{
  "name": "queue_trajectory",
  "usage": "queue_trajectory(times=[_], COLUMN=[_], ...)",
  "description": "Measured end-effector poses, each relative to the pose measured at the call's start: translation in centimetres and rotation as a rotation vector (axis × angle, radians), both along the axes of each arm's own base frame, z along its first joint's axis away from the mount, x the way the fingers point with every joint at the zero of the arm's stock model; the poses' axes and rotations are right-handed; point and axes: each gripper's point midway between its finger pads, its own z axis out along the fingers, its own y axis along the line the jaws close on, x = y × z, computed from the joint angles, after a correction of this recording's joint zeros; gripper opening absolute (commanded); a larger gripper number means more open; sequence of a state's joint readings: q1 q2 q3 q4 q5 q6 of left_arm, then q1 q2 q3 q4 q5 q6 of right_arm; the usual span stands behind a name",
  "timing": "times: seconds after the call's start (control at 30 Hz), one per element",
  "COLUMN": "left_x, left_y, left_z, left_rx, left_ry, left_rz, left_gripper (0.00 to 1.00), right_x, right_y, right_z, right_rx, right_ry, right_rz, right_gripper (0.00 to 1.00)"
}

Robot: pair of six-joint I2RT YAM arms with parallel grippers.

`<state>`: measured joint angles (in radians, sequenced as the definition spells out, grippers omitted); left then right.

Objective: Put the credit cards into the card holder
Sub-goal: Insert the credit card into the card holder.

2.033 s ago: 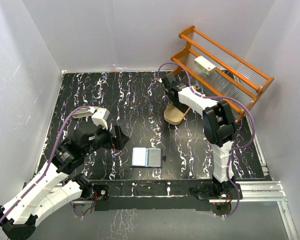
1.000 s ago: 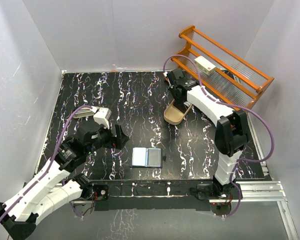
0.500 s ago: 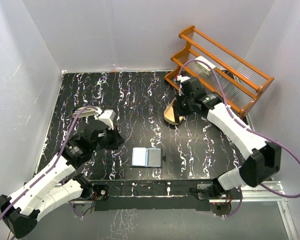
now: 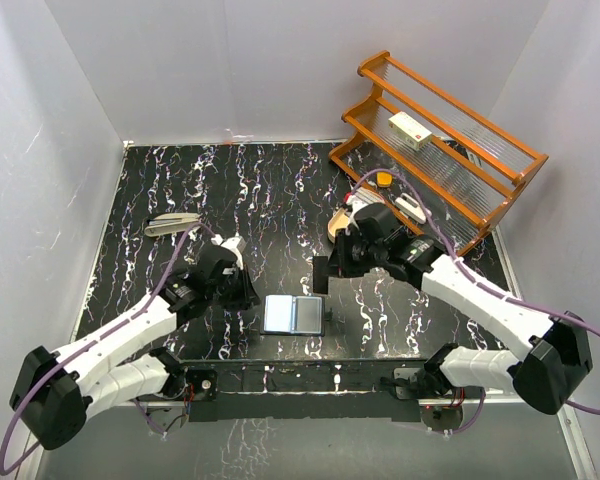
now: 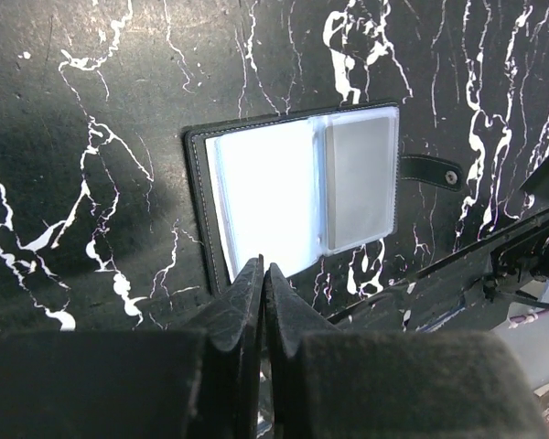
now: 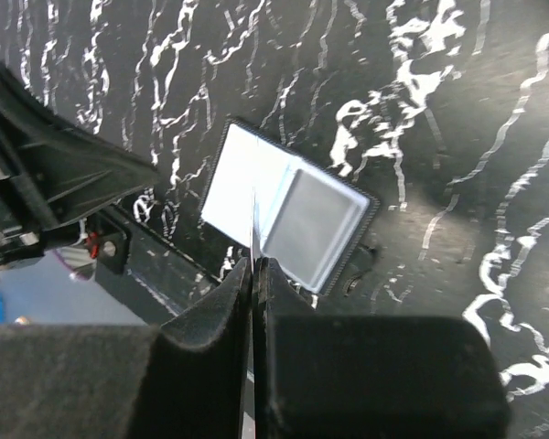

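- Well, near the front edge of the black marbled table [image 4: 180, 190] the card holder [image 4: 293, 314] lies spread open, pale inner faces up, its snap strap [image 5: 430, 169] sticking out to one side.
- The left tool [image 5: 263, 270] is clenched on nothing. Its fingers are pressed flat together, with the tips low at the holder's near edge in its own wrist view.
- The right tool [image 6: 253, 261] is clamped on a credit card [image 6: 254, 215]. I only see the card edge-on, a thin pale sliver poking past the fingertips, lined up over the holder's centre fold.
- From above, the left tool sits just beside the holder's left side and the right tool near its far right corner.
- A wooden rack [image 4: 460, 140] stands at the far right with a white box [image 4: 410, 130] on it.
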<state>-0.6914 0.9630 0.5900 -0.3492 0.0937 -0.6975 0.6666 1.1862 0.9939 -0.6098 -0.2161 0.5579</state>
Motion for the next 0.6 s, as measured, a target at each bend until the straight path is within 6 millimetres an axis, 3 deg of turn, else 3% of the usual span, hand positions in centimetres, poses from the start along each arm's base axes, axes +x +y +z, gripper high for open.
queue_trajectory(times=[0.3,0.6], left_x=[-0.9,-1.5], left_y=[-0.2,-0.5], left_z=[-4.4,-6.6], left_rx=[0.017,-0.002], left_ry=[0.103,0.137], left_rz=[0.009,0.005], left_gripper=[0.00,0.01], right_x=[-3.8,-3.4], right_y=[4.5,6.6], right_z=[-4.7,-7.9], right_rx=[0.083,0.091], right_ry=[0.158,0.220], right_rz=[0.053,0.046], right_gripper=[0.00,0.03])
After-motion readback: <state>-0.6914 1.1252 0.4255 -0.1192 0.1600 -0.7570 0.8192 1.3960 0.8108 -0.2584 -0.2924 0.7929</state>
